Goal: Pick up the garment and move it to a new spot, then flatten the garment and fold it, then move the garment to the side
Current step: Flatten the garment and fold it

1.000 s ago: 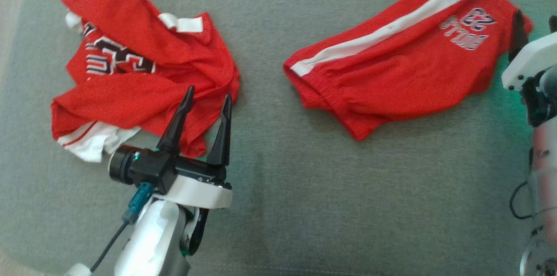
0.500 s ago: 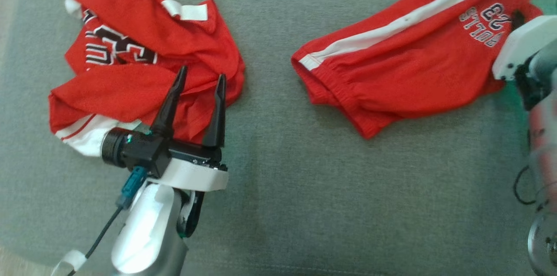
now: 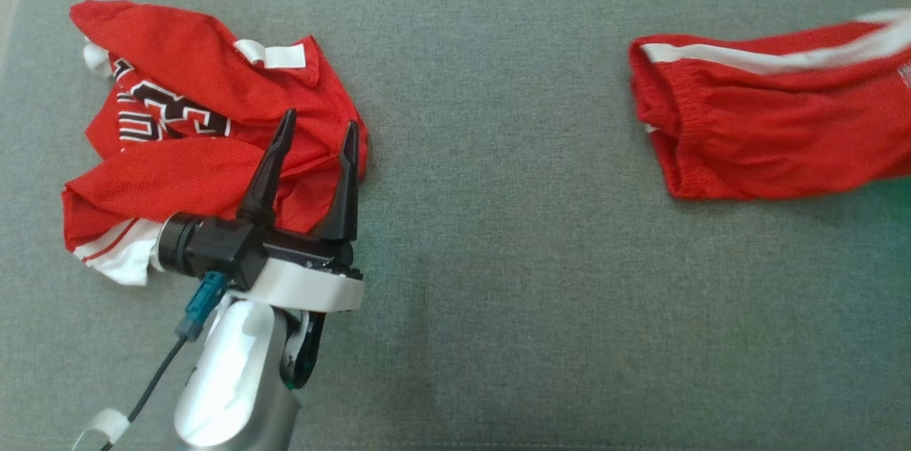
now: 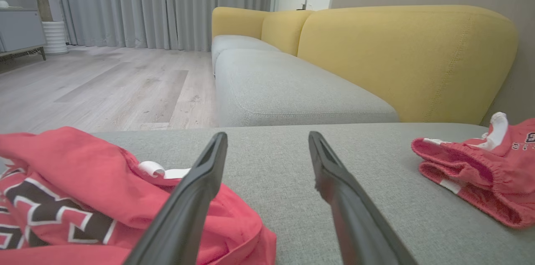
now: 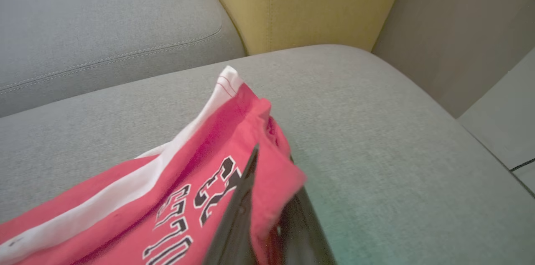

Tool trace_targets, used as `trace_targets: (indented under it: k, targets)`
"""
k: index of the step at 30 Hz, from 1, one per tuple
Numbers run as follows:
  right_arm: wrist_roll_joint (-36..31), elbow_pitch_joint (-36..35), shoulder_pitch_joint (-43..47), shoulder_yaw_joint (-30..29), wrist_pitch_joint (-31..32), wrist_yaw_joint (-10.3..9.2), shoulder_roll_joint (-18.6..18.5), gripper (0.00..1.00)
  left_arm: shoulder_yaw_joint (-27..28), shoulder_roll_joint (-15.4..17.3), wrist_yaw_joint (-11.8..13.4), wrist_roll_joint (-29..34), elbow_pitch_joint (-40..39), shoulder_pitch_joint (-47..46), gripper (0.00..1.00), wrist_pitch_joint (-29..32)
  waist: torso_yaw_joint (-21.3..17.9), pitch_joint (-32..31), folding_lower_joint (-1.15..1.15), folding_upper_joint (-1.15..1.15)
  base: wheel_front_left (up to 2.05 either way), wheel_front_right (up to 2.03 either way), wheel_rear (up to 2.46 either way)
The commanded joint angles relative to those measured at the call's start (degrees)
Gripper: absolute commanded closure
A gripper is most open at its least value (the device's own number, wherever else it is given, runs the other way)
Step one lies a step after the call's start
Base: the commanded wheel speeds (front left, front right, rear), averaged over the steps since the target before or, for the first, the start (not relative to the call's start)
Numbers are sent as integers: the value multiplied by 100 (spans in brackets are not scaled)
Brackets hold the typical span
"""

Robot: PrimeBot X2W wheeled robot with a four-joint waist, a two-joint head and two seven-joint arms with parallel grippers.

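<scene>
Right wrist view gives you the right pincer (image 5: 269,198) clenched on a corner of the red shorts (image 5: 125,215), which lie at the right edge of the head view on the grey sofa cushion (image 3: 498,259). Pickup looks begun; relocating, flattening, folding and setting aside remain. Your left pincer (image 3: 319,119) hangs released over the crumpled jersey (image 3: 178,173), upper left. Count two garments, two pincers.

Grey curtains (image 4: 167,1), wood floor (image 4: 104,89), yellow-backed grey sofa (image 4: 292,85).

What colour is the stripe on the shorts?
White: the stripe runs along the red shorts, clearest in the head view.
</scene>
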Motion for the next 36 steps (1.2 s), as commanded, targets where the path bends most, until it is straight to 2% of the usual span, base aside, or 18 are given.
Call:
trace_targets:
  k: [1,7,13,17,24,28,36]
  targets:
    - [-76,-69,116,-45,-115,-5,-71,100,269,36,-28,58,-190,21,0,-29,19,-44,1,0,0,0,0]
    - [-160,57,92,-342,-453,-5,39,100,365,30,-43,68,-206,176,0,-29,57,-122,1,0,0,0,0]
    - [-125,133,-37,-252,-812,-5,293,100,420,26,-54,75,-146,268,0,-29,72,-296,1,0,0,0,0]
    - [82,211,-177,-9,-1096,-5,612,100,468,25,-51,85,-116,347,0,-29,58,-509,1,0,0,0,0]
    - [729,225,-269,726,-1373,-5,1199,100,510,23,-54,75,-72,541,0,-29,60,-862,1,0,0,0,0]
    - [1248,58,-173,1369,-1423,-5,1547,100,541,23,-44,48,-83,691,0,-29,85,-1025,1,0,0,0,0]
    - [2573,-723,402,2834,-1129,-5,1840,100,606,22,-23,-16,-139,922,0,-29,214,-1211,1,0,0,0,0]
